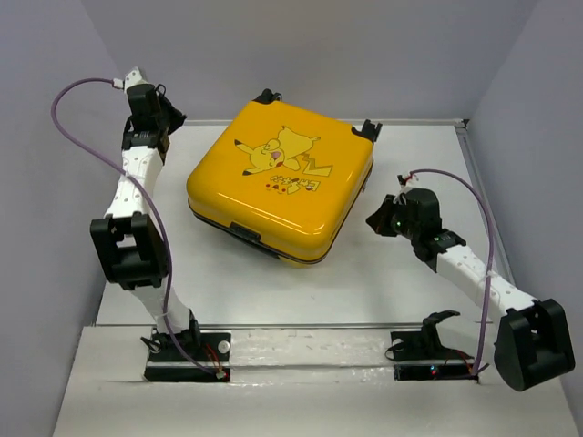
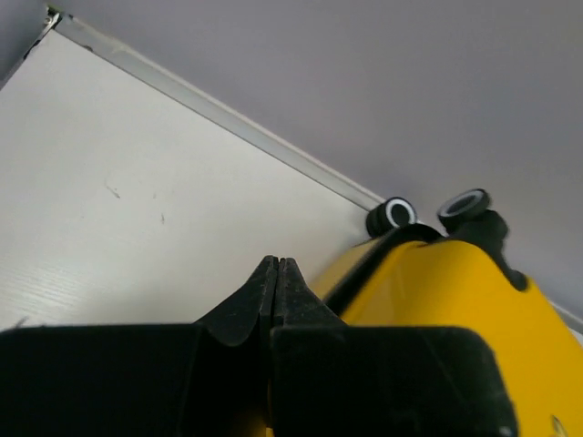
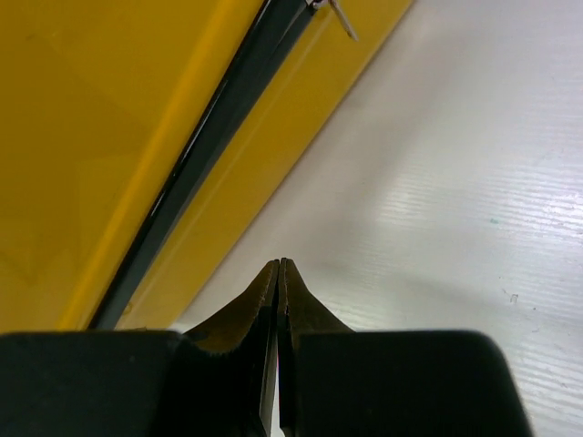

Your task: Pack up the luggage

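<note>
The luggage [image 1: 278, 182] is a yellow hard-shell suitcase with a Pikachu print. It lies flat and closed in the middle of the white table, its wheels at the far side. My left gripper [image 1: 171, 120] is shut and empty, just off the suitcase's far left corner. In the left wrist view the yellow shell [image 2: 455, 309] and two wheels [image 2: 398, 214] show past the closed fingertips [image 2: 278, 273]. My right gripper [image 1: 378, 221] is shut and empty, close to the suitcase's right side. The right wrist view shows the shell and black zipper seam [image 3: 196, 164].
Grey walls enclose the white table [image 1: 401, 282] on the left, back and right. A metal rail [image 1: 310, 325] runs along the near edge by the arm bases. A zipper pull [image 3: 342, 18] hangs from the seam.
</note>
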